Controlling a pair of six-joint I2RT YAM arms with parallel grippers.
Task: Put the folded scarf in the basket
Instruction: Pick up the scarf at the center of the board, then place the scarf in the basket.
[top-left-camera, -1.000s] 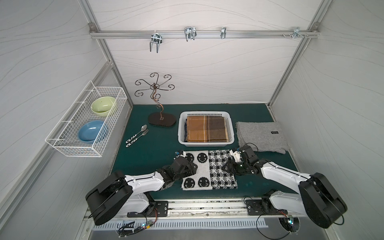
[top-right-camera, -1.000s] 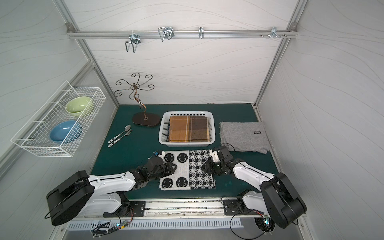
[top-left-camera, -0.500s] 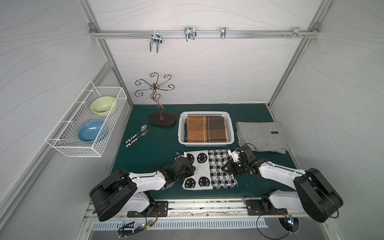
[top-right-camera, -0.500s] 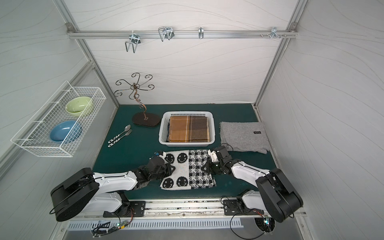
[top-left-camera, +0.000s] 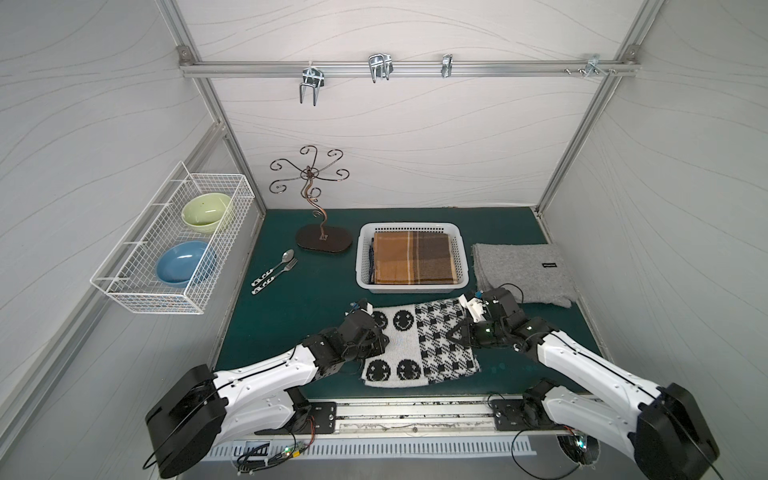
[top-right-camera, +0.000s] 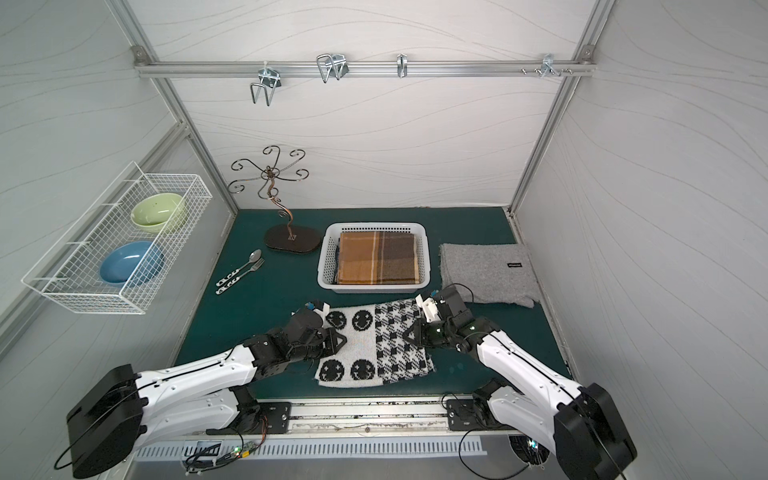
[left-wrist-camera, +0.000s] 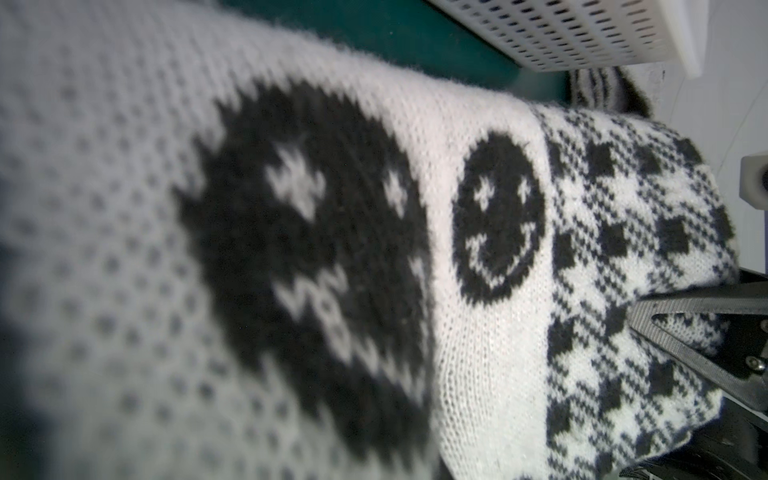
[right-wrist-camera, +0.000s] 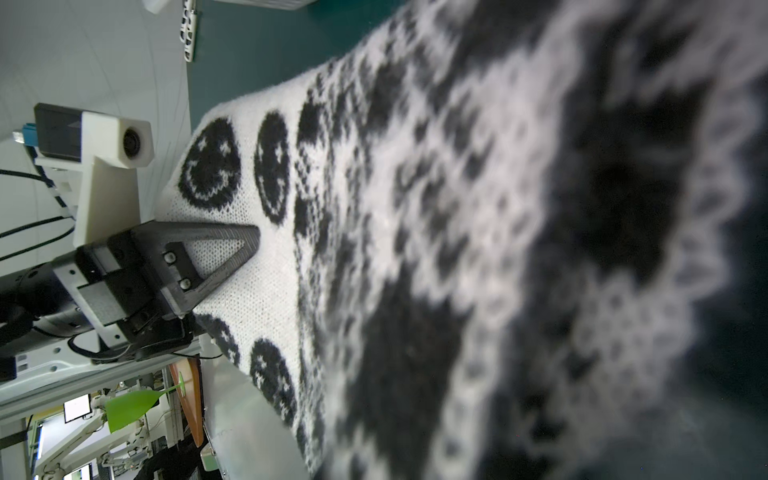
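Confirming the grab: 1 second ago both sets of jaws stood open beside the black-and-white scarf (top-left-camera: 419, 345). Now the left gripper (top-left-camera: 384, 340) is clamped tight on its left edge, and the right gripper (top-left-camera: 451, 334) pinches the right edge, its top finger flat on the knit in the left wrist view. The scarf is lifted just off the green mat (top-left-camera: 291, 316), in front of the basket (top-left-camera: 409, 226). You're past the grasp; my read is that the carry into the basket comes next.

Count:
- 1 basket
- 3 folded scarves: 1 plaid scarf (top-left-camera: 411, 259) already in the basket, 1 grey scarf (top-left-camera: 519, 270) beside it, 1 in your grip
- 1 wire rack (top-left-camera: 124, 291) holding 2 bowls: green bowl (top-left-camera: 205, 210), blue bowl (top-left-camera: 185, 264)
- 1 spoon (top-left-camera: 274, 268)
- 1 fork (top-left-camera: 276, 276)
- 1 scroll stand (top-left-camera: 322, 239)
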